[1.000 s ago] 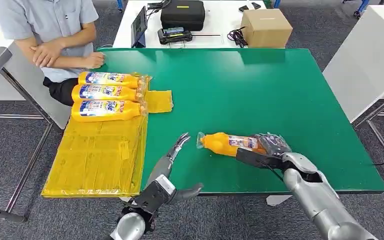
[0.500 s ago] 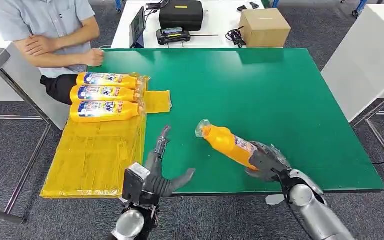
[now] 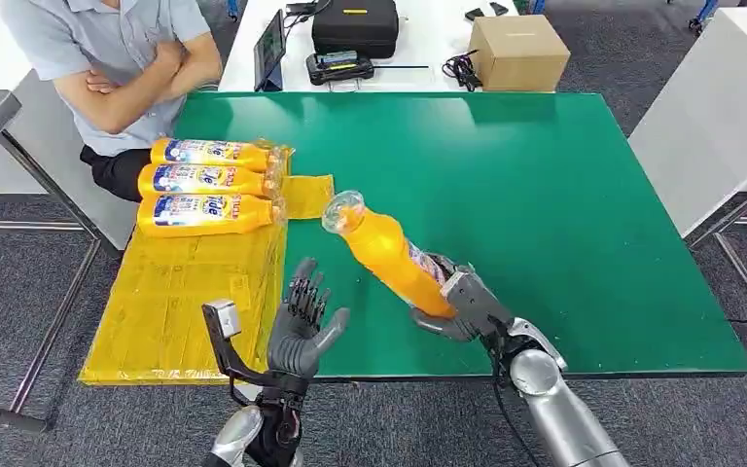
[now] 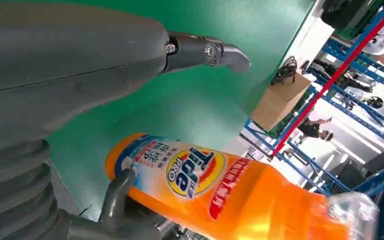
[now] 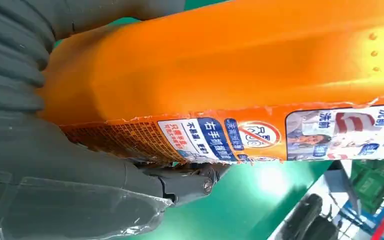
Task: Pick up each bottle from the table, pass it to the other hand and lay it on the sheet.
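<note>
Low and right of centre in the head view, the right hand [image 3: 457, 304] grips the base end of an orange bottle [image 3: 385, 253], its fingers wrapped round the labelled lower body. The silver forearm rises from the bottom edge toward it, and the bottle is lifted off the green table [image 3: 545, 175], slanting up toward the upper left with its clear cap end highest, near the middle of the frame. The right wrist view has the orange body [image 5: 240, 65] pressed against the grey palm with a dark finger curled beneath the label. The left hand [image 3: 303, 321] stands at lower centre-left, palm turned toward the bottle, fingers spread and pointing up, holding nothing, with a gap between it and the bottle. In the left wrist view one of its fingers [image 4: 207, 50] reaches over the green surface with the bottle's label facing it. At the left lies the yellow sheet [image 3: 185, 302], with three more bottles [image 3: 204, 183] laid side by side along its upper end. A person [image 3: 117, 58] with folded arms sits at the upper left corner.
</note>
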Motion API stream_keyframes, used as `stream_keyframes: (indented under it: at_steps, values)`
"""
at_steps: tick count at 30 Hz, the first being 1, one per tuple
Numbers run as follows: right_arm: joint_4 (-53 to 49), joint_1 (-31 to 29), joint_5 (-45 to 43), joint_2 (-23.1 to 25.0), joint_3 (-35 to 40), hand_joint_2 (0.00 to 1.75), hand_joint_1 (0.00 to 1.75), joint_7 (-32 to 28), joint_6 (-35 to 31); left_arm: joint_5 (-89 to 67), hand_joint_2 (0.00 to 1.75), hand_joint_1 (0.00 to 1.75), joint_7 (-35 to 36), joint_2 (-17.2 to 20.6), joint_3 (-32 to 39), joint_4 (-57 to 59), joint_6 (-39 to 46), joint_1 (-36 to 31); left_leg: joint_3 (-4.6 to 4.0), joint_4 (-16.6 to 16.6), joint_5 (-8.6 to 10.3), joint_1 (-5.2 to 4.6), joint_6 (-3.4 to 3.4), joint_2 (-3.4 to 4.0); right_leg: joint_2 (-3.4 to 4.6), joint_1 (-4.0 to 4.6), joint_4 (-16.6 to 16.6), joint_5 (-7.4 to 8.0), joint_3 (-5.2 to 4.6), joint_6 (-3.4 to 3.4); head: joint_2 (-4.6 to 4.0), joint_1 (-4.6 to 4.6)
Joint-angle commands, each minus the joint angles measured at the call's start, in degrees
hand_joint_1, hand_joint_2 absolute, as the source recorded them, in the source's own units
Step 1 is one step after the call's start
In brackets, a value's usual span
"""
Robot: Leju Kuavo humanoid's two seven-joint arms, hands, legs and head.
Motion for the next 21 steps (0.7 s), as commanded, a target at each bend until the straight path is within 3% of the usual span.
stream_keyframes:
  at_steps: [1,21]
  values:
    - [7.79,-6.99,0.11,2.97,7.69,1.75,1.75,-0.2,-0.32,2.32,1.75,0.0,-0.83,0.68,-2.51,5.62,-2.25,-4.88,0.18,0.0,-0.07,0.05,-0.12,0.19,0.16,0.06,0.0,-0.01,0.12,-0.15,0.0,0.02]
    - [18.32,-12.32,3.09,5.44,16.87,1.75,1.75,0.23,-1.36,-3.63,1.75,0.0,-5.44,0.2,-3.01,5.89,2.04,-8.24,0.2,0.0,-0.07,0.1,-0.15,0.14,0.08,0.11,-0.03,-0.03,0.17,-0.17,0.0,0.02]
